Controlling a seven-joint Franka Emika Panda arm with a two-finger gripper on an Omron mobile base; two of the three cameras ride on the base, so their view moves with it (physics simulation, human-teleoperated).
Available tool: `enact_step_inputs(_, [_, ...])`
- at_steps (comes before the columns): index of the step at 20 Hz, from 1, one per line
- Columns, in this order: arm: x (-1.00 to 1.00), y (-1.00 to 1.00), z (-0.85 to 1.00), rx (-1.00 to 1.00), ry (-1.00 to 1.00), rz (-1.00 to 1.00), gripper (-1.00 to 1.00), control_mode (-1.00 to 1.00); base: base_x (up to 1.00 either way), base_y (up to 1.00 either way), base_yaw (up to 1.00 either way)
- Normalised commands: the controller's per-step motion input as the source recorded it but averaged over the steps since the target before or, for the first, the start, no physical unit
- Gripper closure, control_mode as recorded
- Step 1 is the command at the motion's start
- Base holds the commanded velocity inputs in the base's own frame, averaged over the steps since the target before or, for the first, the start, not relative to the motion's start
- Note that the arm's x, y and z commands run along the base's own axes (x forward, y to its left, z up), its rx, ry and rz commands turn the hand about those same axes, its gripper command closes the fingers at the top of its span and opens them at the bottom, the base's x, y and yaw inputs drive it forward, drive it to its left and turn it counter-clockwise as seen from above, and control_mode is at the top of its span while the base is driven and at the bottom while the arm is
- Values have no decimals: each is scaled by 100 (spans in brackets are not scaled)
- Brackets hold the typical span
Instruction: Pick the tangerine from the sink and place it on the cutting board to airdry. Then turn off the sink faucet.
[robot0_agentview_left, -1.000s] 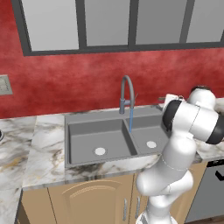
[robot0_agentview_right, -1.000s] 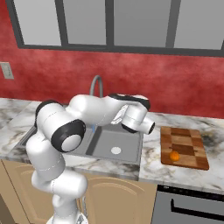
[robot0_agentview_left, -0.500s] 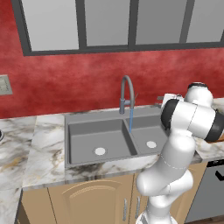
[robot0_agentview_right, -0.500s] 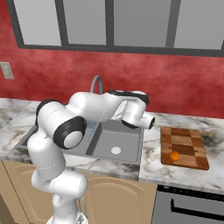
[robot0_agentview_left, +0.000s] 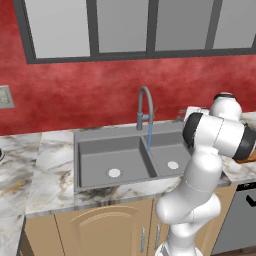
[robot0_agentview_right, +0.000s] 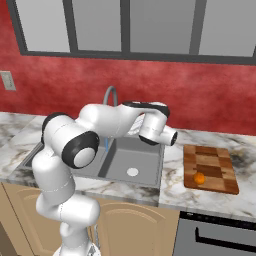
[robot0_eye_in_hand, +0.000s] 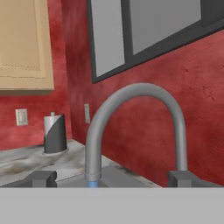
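A marbled white counter (robot0_agentview_right: 172, 165) runs under a red wall (robot0_agentview_left: 75, 107) with dark-framed windows (robot0_agentview_right: 125, 25), and the grey sink (robot0_agentview_left: 120, 160) is set into it with 2 basins. The tangerine (robot0_agentview_right: 199, 178) lies on the checkered cutting board (robot0_agentview_right: 210, 167) right of the sink. The tool (robot0_eye_in_hand: 112, 178) stands wide open and empty just before the sink faucet (robot0_eye_in_hand: 131, 113), a blue stream (robot0_agentview_left: 149, 137) falling from the spout, with a paper towel roll (robot0_eye_in_hand: 54, 133) on the counter beyond
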Motion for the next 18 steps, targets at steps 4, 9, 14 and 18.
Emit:
enact_step_inputs(4, [9,6,-5,0,0,0,-100,-100,0,0,0])
enact_step_inputs(9, [18,3,-7,0,0,0,-100,-100,0,0,0])
enact_step_inputs(14, [19,0,-7,0,0,0,-100,-100,0,0,0])
enact_step_inputs(18, [13,0,-12,0,0,0,-100,-100,0,0,0])
